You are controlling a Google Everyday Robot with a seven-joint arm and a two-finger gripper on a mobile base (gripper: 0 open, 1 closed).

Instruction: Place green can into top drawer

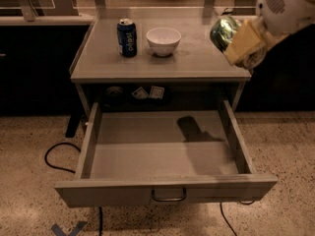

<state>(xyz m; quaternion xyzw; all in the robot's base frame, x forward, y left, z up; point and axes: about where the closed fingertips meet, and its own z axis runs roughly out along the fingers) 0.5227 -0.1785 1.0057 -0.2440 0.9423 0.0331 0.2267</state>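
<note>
The green can (222,32) is held tilted in my gripper (237,44) at the upper right, above the right edge of the table top (197,63). The gripper's pale yellow fingers (246,43) are shut on the can. The top drawer (162,151) is pulled wide open below the table top, with nothing inside but the arm's shadow. Its flat front panel carries a curved metal handle (169,196). The can hangs above and a little behind the drawer's right rear corner.
A blue Pepsi can (127,37) and a white bowl (163,41) stand nearer the front of the table top. Small items (147,93) lie on the shelf behind the drawer. A black cable (54,156) runs over the floor at the left.
</note>
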